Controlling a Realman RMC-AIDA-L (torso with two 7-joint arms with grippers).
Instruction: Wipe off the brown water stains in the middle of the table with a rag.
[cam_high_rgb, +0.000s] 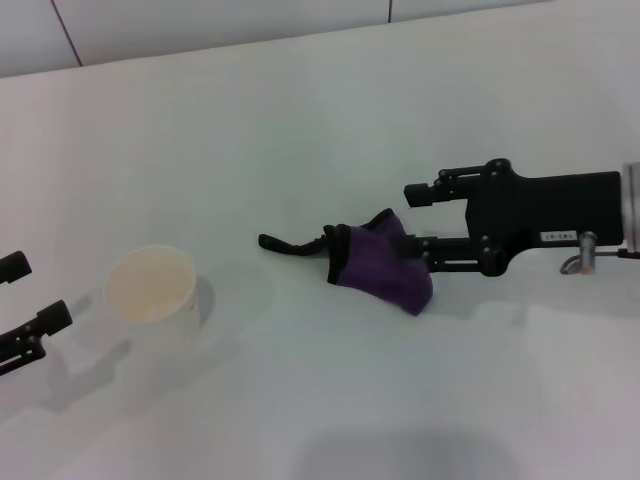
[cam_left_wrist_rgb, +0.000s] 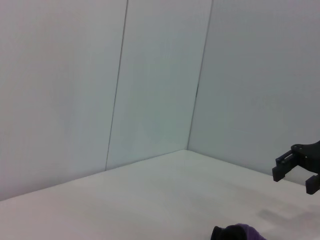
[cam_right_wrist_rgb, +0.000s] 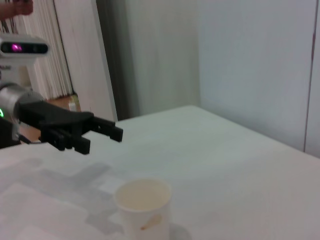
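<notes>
Right gripper (cam_high_rgb: 415, 225) reaches in from the right w/ its fingers spread wide: one finger is up off the cloth on the far side, the other is held well above the purple rag (cam_high_rgb: 382, 265), which is bunched on the table. Rag is not pinched or draped/pushed by that finger, and the jaws aren't closed on it. Rag sits on the table (cam_high_rgb: 300, 120) to the right of the paper cup (cam_high_rgb: 152, 284), well apart from it, w/ a dark strap or tail trailing from the rag toward the cup side.

No brown stain shows anywhere on the tabletop in any view. Surface between cup and rag looks plain white, so either it's been wiped away or it's too faint to make out; can't say which.

Key relation: rag's long axis runs roughly along the gripper's reach, i.e. pointing toward the cup. Right arm is right above the rag. Left gripper (cam_high_rgb: 25, 315) is parked on the far side of the cup from the rag, fingers apart, clearly the farther one. Judgement: any wiping stroke belongs to the right arm, sweeping over the mid-table patch beside the rag
</notes>
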